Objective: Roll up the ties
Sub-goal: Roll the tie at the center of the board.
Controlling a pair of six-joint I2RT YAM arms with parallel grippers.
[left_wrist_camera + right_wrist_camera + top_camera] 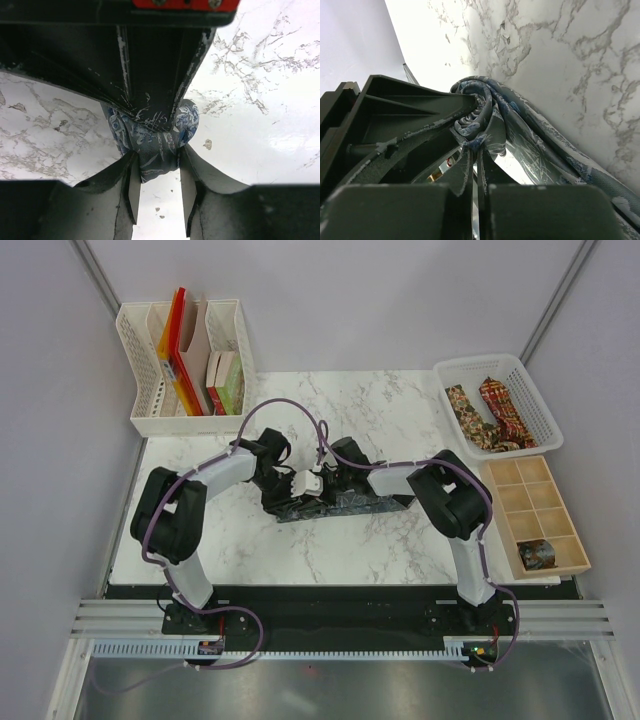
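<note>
We see a white marble desk [200, 540] between grey walls [330, 300]. At its middle lies the dark tie [350, 504], partly rolled; the left hand [157, 160] is opening around its roll and the right hand [476, 155] pinches it. Two other ties [490, 415] fill the basket [530, 390] at the far right corner.
</note>
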